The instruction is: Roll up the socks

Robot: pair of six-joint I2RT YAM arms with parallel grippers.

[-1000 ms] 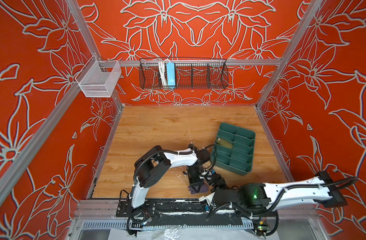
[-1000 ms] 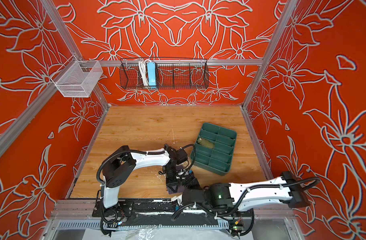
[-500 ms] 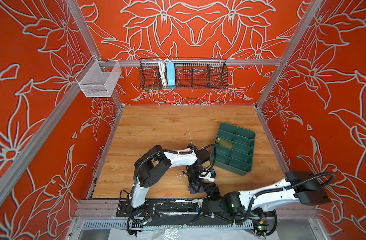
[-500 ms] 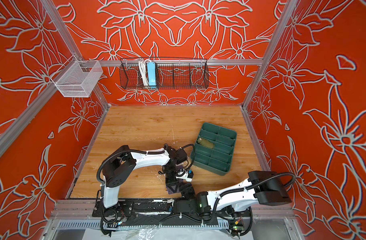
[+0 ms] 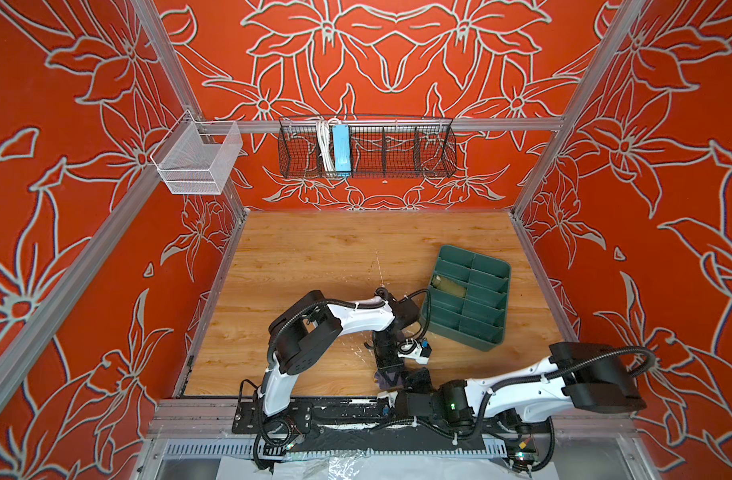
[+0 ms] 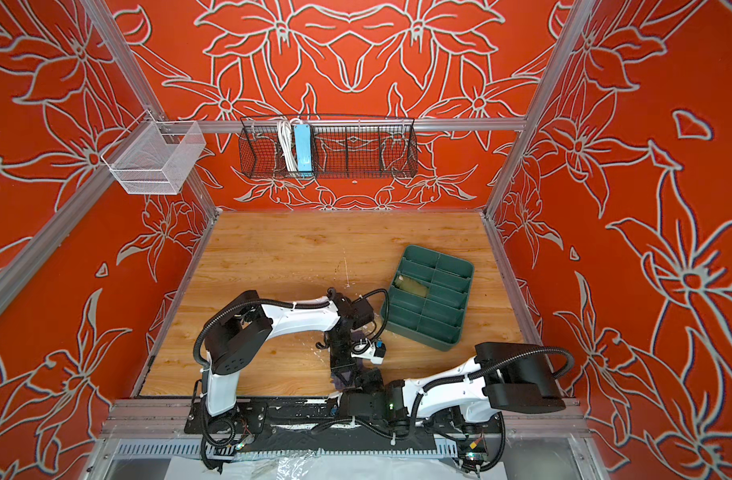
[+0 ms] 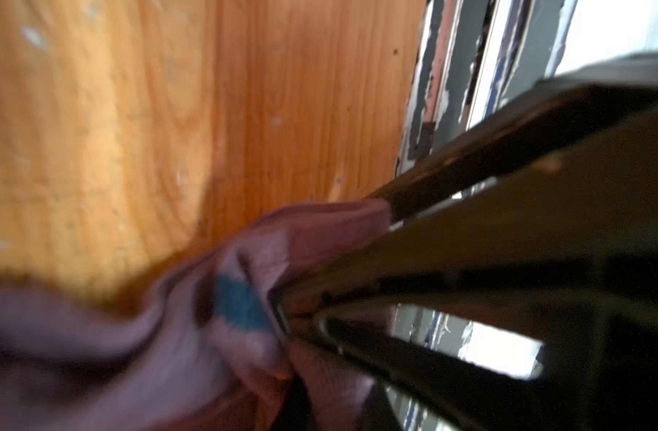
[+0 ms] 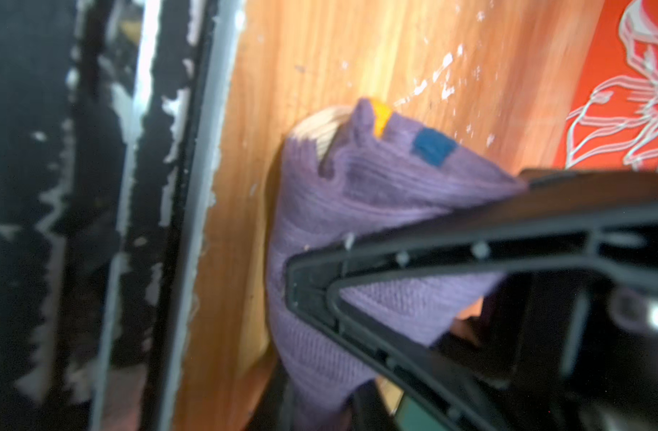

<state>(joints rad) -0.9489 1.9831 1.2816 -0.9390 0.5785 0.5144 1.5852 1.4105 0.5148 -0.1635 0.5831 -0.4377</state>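
Observation:
The purple sock (image 5: 381, 377) (image 8: 357, 194) is bunched at the front edge of the wooden floor, showing a beige end, a yellow bit and a blue patch. My left gripper (image 5: 387, 371) (image 7: 308, 406) points down onto it and is shut on the purple fabric (image 7: 170, 354). My right gripper (image 5: 412, 380) (image 8: 327, 410) comes in low from the right and is shut on the same sock, whose cloth narrows between its fingers. The olive green sock (image 5: 450, 286) (image 6: 412, 286) lies rolled in one compartment of the dark green tray (image 5: 493, 332).
The black front rail (image 5: 335, 407) runs just in front of the sock. On the back wall hangs a black wire basket (image 5: 366, 145) holding a blue power strip. At the left corner a white mesh basket (image 5: 198, 160) is fixed. Red walls close in on three sides.
My right arm has folded down low along the front edge, and its gripper has gone from open to shut on the purple sock. The left gripper has stayed where it was, holding the sock.

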